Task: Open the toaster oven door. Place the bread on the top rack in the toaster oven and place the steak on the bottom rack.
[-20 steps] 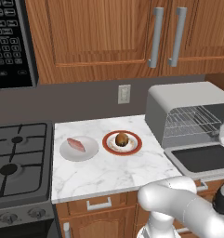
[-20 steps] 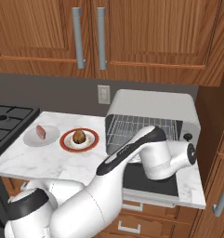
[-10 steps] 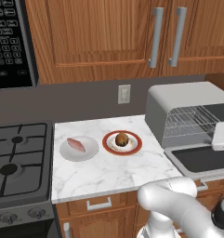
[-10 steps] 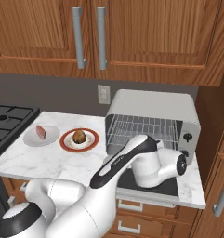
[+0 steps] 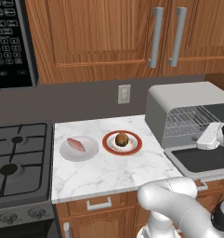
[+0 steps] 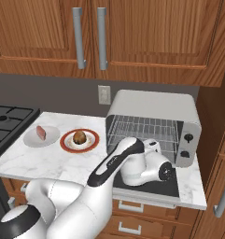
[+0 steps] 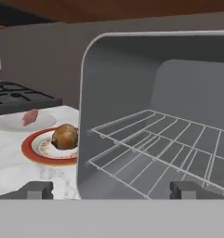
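Door (image 5: 199,159) of dark glass lies dropped open below the gripper; round brown bread (image 5: 122,139) and pink steak (image 5: 76,144) sit on plates well left. Right base view: grey toaster oven (image 6: 153,112) just behind. Hand view: gripper (image 7: 111,189) spread wide, empty, racks ahead. Opening done; next, reach left for bread.

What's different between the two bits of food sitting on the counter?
The bread is a round brown roll, standing tall; the steak is a flat pink-red slab. The bread's plate has a red rim; the steak's plate is plain pale grey. The bread lies nearer the toaster oven. Both sit untouched, each on its own plate.
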Tool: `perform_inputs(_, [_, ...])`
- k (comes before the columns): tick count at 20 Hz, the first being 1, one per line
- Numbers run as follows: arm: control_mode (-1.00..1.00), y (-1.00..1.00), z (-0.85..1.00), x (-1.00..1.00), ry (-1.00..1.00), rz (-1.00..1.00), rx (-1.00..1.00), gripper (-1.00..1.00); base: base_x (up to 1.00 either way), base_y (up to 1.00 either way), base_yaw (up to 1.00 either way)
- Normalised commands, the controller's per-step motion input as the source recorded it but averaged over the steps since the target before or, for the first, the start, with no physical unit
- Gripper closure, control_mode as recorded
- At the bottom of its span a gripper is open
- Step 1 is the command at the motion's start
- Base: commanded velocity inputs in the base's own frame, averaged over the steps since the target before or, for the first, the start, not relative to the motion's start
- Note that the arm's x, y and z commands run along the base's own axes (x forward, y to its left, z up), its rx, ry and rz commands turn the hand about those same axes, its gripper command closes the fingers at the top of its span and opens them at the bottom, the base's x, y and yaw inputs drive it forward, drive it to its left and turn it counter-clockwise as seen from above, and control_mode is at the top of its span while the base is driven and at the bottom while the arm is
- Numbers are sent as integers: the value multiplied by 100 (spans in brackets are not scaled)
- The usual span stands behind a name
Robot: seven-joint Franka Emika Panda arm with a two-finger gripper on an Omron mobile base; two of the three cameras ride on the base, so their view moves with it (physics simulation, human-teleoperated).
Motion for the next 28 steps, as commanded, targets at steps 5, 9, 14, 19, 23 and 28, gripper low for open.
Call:
perform_inputs(5, [-100, -49, -10, 11, -1, -3, 3, -100, 0, 0, 0])
perform_inputs(9, [-100, -38, -28, 27, 0, 0, 6, -100, 0, 0, 0])
perform_inputs(14, [-100, -13, -17, 41, 0, 0, 5, -100, 0, 0, 0])
perform_inputs(19, [-100, -4, -33, 24, 0, 0, 1, -100, 0, 0, 0])
perform_inputs(23, [-100, -1, -28, 20, 0, 0, 0, -100, 0, 0, 0])
perform_inputs(28, [-100, 0, -8, 49, 0, 0, 0, -100, 0, 0, 0])
